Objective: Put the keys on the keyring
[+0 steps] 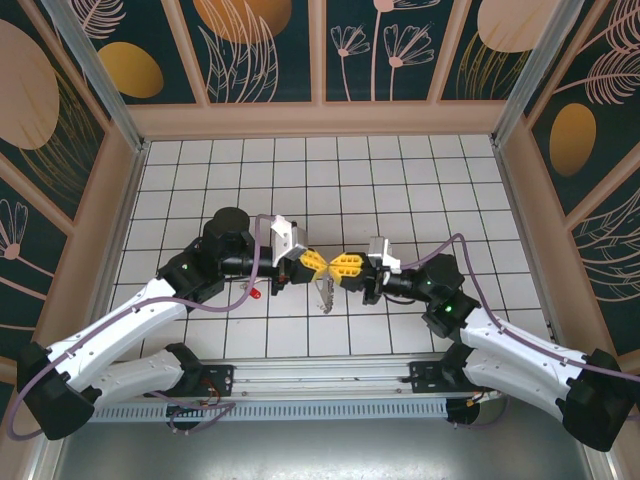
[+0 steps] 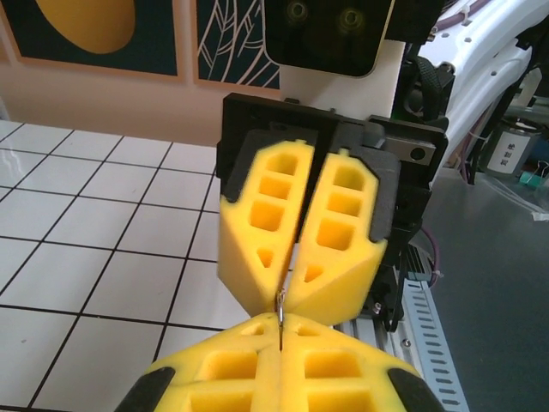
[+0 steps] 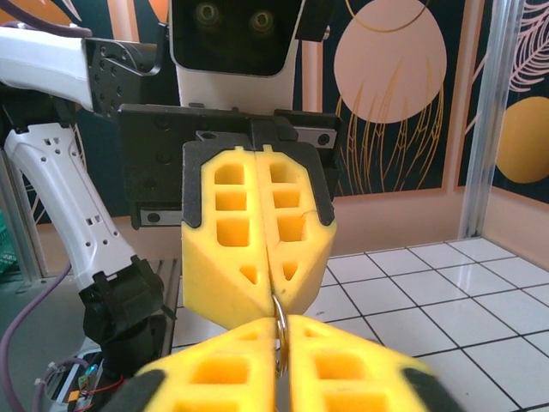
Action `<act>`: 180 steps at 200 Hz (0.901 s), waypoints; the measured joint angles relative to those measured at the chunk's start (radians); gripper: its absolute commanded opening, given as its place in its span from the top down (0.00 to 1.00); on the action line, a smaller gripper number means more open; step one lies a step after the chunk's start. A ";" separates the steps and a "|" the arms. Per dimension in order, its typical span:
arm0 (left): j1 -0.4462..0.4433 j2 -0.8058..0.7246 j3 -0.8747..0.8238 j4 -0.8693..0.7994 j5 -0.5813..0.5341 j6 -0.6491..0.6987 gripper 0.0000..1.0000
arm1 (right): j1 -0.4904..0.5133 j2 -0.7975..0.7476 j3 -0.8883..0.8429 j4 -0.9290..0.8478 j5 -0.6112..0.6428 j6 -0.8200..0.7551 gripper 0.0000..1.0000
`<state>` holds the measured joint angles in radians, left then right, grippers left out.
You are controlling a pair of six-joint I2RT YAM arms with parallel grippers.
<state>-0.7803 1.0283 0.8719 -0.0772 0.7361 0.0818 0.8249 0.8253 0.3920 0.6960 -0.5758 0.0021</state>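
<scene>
1. Keyring [image 1: 325, 293]: it hangs between the two hands over the middle of the worktop [image 1: 400, 180]. A flat silver-grey metal tag dangles below the fingertips, off the tiles as far as we can tell.
2. Left hand [image 1: 320, 264]: pads pressed together, pinching the keyring's thin wire ring [image 2: 280, 311] at the very tip.
3. Right hand [image 1: 337, 267]: tip to tip with the left hand. Its pads are close with a slim slit between them, and the wire ring sits in that slit. We cannot tell whether it grips the wire or merely surrounds it.
4. Red key [image 1: 255, 293]: it lies flat on the worktop just beside the left arm's wrist, apart from the keyring, with nothing holding it.
5. Handling, red key: we judge it very light, stiff and flat. It sits low on smooth tile, so it will likely skid or slip from the soft foam pads. Best hold is across the red head, its widest part. Any hole in it is too small for us to see.
6. Handling, keyring: light overall.
   - The tag looks flat and stiff, and we expect it to swing.
   - The wire ring looks stiff, thin and slick, so it could easily twist between the pads.
   - Hold it on the wire itself, close to the tag, leaving the rest of the loop exposed for threading.
7. Count: one red key, one keyring, two hands.
</scene>
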 measured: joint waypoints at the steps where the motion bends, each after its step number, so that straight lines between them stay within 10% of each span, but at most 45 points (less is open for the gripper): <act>1: 0.000 0.000 0.000 0.000 -0.001 0.000 1.00 | 0.000 0.000 0.000 -0.002 0.002 -0.003 0.62; 34: -0.001 0.000 -0.001 -0.001 -0.097 -0.013 1.00 | 0.000 -0.026 0.014 -0.091 0.057 -0.018 0.44; 98: 0.119 0.021 -0.001 -0.001 -0.322 -0.078 1.00 | 0.000 -0.045 0.064 -0.301 0.230 -0.011 0.48; 180: 0.341 0.125 -0.049 0.118 -0.571 -0.198 1.00 | 0.073 0.378 0.163 -0.392 0.518 0.091 0.37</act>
<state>-0.4393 1.1534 0.8230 0.0410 0.1654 -0.1158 0.8978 1.2034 0.5549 0.3038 -0.0582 0.0929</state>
